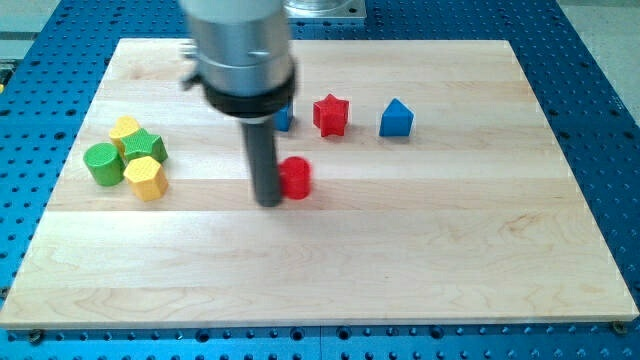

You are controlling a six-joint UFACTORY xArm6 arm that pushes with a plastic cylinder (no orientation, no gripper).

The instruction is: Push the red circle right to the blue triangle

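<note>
Red circle (296, 178) sits mid-tabletop (420, 240), my tip (269, 200) touching its left side. The blue triangle (396, 118) lies up-right, beyond a red star (330, 114). There is no hand, only the rod.

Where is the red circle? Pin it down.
The red circle sits near the board's middle, touching the right side of my tip, below and left of the red star.
</note>
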